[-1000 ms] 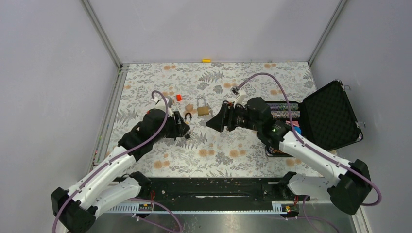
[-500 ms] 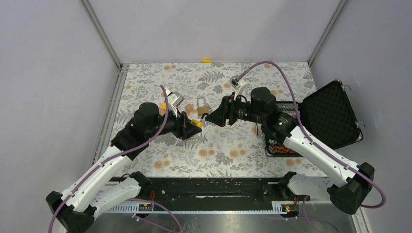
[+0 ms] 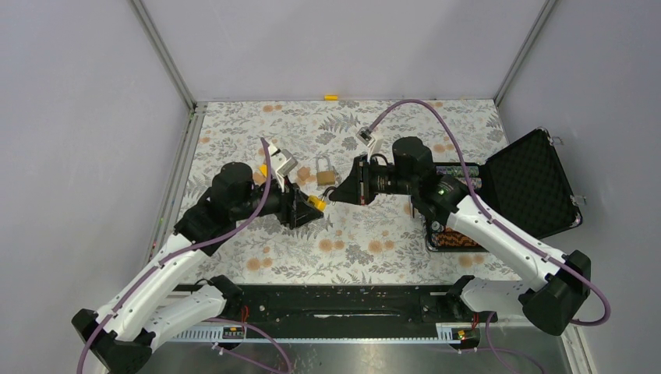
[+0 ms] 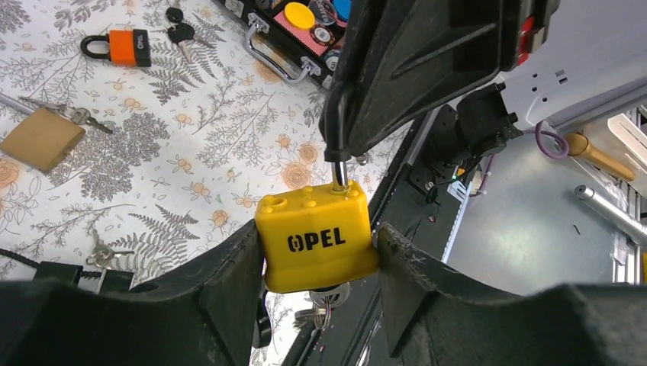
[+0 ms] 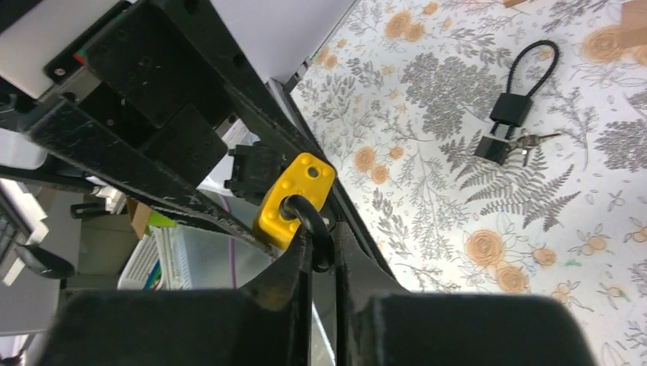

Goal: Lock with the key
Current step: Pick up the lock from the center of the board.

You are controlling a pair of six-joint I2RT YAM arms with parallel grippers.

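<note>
Crosswise, the yellow padlock (image 3: pixel 315 202) points its shackle (image 5: pixel 311 219) at the right pincer (image 3: pixel 331 195).

The top camera looked down from above and behind both arm bases, taking in the whole floral-patterned tabletop (image 3: pixel 366 243) from afar; the left wrist camera faced the blocky yellow plastic padlock (image 4: pixel 317 240) at close range; the right wrist camera viewed it closely from the opposite side; all three views shared it.
</note>
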